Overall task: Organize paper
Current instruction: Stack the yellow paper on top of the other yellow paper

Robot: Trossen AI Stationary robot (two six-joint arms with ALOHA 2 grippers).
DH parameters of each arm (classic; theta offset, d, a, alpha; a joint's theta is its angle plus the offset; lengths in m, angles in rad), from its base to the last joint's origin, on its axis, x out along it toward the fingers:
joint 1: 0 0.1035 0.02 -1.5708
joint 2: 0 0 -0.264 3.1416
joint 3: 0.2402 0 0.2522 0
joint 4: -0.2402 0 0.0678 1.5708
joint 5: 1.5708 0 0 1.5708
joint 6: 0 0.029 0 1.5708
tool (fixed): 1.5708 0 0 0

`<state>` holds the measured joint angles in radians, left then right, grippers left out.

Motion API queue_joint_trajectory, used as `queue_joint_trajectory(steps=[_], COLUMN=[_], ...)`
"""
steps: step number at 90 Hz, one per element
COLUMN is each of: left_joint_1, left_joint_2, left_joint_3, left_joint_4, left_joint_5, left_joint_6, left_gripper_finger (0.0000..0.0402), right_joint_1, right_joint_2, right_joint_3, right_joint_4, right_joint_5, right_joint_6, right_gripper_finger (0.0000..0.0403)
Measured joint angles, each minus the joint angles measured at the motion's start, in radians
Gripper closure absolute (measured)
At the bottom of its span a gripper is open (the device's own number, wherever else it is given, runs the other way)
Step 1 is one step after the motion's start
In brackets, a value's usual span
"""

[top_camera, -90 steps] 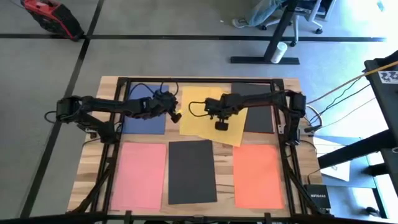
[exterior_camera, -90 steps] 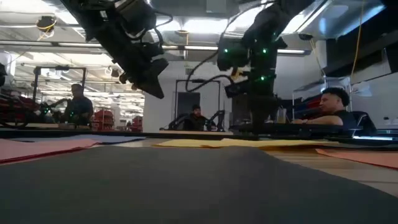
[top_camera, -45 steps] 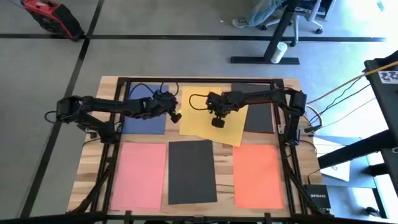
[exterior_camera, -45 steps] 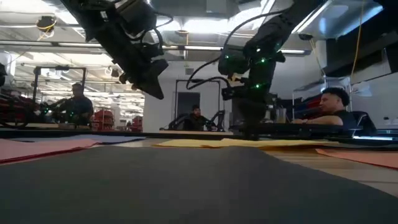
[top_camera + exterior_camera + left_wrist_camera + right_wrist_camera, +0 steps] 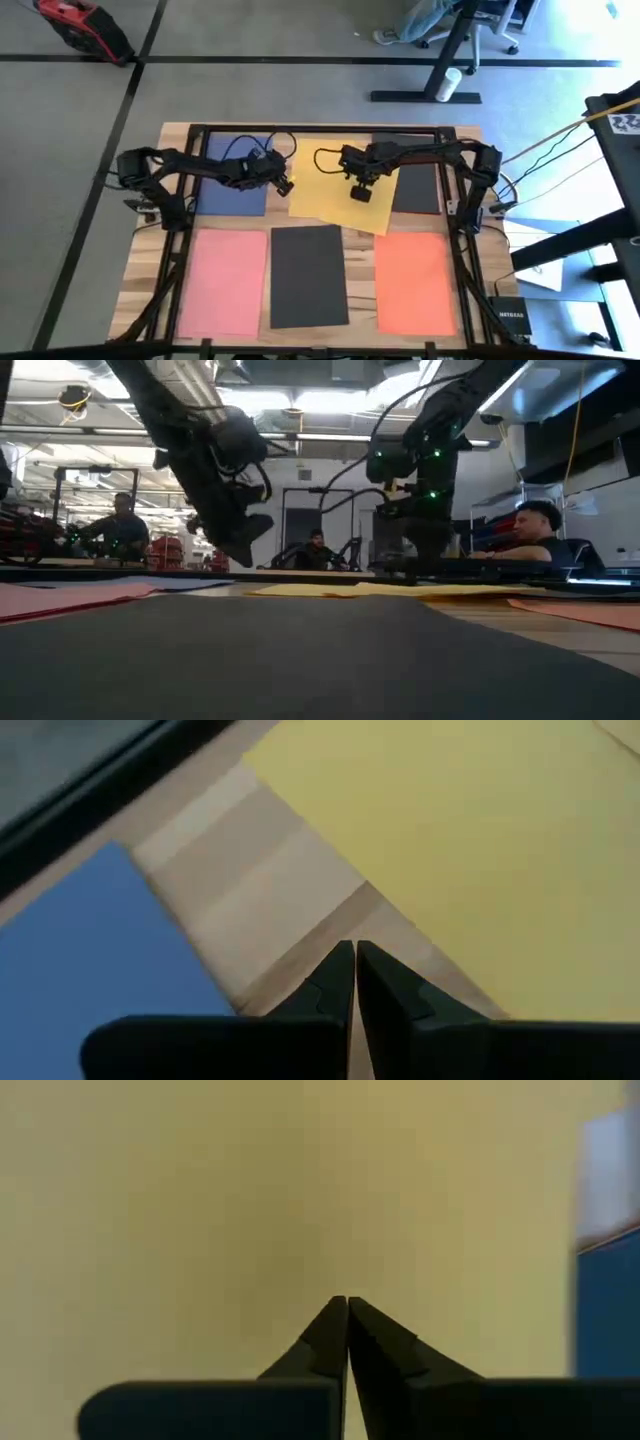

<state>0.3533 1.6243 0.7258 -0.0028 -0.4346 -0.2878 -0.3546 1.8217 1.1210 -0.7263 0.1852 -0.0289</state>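
A thin, matte yellow rectangular paper sheet [image 5: 336, 182] is seen lying askew on the wooden slatted table [image 5: 465, 135], between a blue sheet [image 5: 233, 180] to one side and a dark grey sheet [image 5: 414, 187] to the other; a pink sheet [image 5: 224, 281], a black sheet [image 5: 309, 275] and an orange sheet [image 5: 413, 283] are laid in a row nearer the table's front edge. The right gripper [image 5: 361, 193] is pressed down on the yellow sheet, fingers closed tip to tip with nothing held. The left gripper [image 5: 285, 186], likewise closed and empty, is poised over the bare strip just beside the yellow sheet's blue-facing edge. Straightening of the yellow sheet appears to be in hand; a pressed, sliding turn is called for next to square it with its neighbours.
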Motion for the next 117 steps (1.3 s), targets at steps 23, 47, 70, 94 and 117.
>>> queue_joint_trajectory(steps=[23, 47, 70, 94, 117], left_joint_1=[0.022, 0.036, 0.037, 0.037, 0.037], left_joint_2=[0.085, 0.118, 0.118, 0.119, 0.119], left_joint_3=[0.005, 0.008, 0.007, 0.007, 0.006], left_joint_4=[0.070, 0.080, 0.093, 0.093, 0.094], left_joint_5=[0.040, 0.042, 0.055, 0.059, 0.061], left_joint_6=[-0.004, -0.006, 0.008, 0.007, 0.011], left_gripper_finger=[0.0402, 0.0402, 0.0402, 0.0402, 0.0402], right_joint_1=[-0.015, -0.029, -0.045, -0.046, -0.046], right_joint_2=[-0.002, -0.002, 0.029, -0.043, -0.018], right_joint_3=[-0.077, -0.082, -0.076, -0.002, -0.034], right_joint_4=[0.082, 0.177, 0.268, 0.164, 0.075], right_joint_5=[-0.036, -0.100, -0.136, -0.114, -0.100], right_joint_6=[0.010, -0.002, -0.014, -0.032, -0.024], right_gripper_finger=[0.0403, 0.0403, 0.0403, 0.0403, 0.0403])
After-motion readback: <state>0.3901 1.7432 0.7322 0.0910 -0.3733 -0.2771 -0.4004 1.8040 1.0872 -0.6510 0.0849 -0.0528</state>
